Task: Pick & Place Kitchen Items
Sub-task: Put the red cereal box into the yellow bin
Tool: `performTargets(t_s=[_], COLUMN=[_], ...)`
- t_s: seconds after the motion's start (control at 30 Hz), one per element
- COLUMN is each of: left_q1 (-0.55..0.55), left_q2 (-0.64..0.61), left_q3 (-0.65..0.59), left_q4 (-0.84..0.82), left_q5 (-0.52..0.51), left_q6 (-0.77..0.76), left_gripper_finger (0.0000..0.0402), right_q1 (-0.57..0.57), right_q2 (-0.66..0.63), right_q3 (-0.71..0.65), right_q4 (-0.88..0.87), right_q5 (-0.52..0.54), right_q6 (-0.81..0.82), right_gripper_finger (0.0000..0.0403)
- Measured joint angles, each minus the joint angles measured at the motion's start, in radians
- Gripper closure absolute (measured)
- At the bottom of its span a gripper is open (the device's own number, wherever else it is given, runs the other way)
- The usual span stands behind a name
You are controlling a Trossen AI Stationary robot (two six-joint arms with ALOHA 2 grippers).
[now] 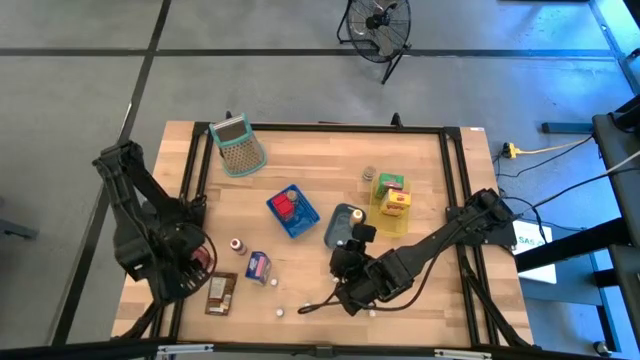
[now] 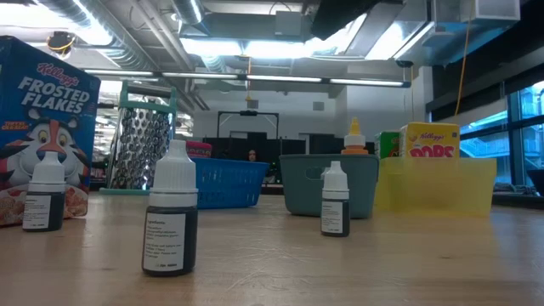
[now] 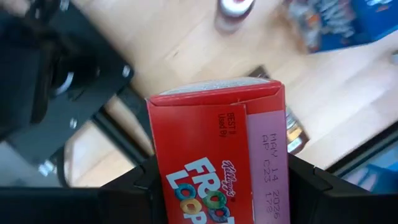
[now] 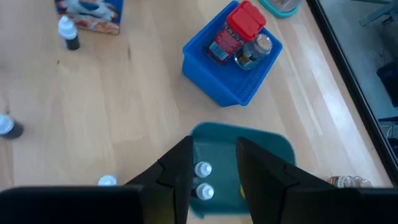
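My left gripper (image 1: 200, 258) is at the table's left near corner, shut on a red Froot Loops box (image 3: 214, 149). My right gripper (image 4: 214, 167) hangs open over the teal tray (image 1: 343, 222). Its fingers stand on either side of two small white-capped bottles (image 4: 203, 180) that lie in the tray. Standing on the table are a small Frosted Flakes box (image 1: 258, 266), a brown packet (image 1: 220, 292) and little bottles (image 1: 238, 245), (image 1: 272, 283). The little bottles' white caps show near the near edge. The low view shows three bottles upright, the nearest one (image 2: 170, 212). My left gripper pinches the red box between its two fingers (image 3: 134, 186), one on the box's red side edge (image 3: 160, 186) and one on its pink side face (image 3: 273, 186). The box's closed end (image 3: 217, 90) sticks out past the fingers, and no part of it shows resting on the table.
The blue tray (image 1: 292, 212) holds a red-capped item and a jar. The yellow tray (image 1: 392, 205) holds green and yellow boxes, and a small jar (image 1: 369, 175) stands beyond it. A grater (image 1: 238, 145) lies at the far left. A black frame (image 1: 320, 128) rims the table.
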Motion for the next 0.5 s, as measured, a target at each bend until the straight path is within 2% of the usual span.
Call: performTargets(t_s=[0.13,0.37,0.5], left_q1=[0.000,0.000,0.005], left_q2=[-0.017,-0.028,-0.042], left_q3=[0.006,0.006,0.006], left_q4=[-0.001,0.000,0.000], left_q5=[-0.053,-0.078,-0.124], left_q6=[0.089,0.274,0.370], left_gripper_finger=[0.0204,0.0204,0.0204], right_q1=[-0.028,-0.060,-0.061], right_q2=[0.000,-0.002,-0.003], right_q3=[0.000,0.076,0.134], right_q4=[0.038,0.067,0.140], right_q5=[0.008,0.175,0.177], right_q6=[-0.024,-0.070,-0.176], right_gripper_finger=[0.0279,0.0279,0.0279])
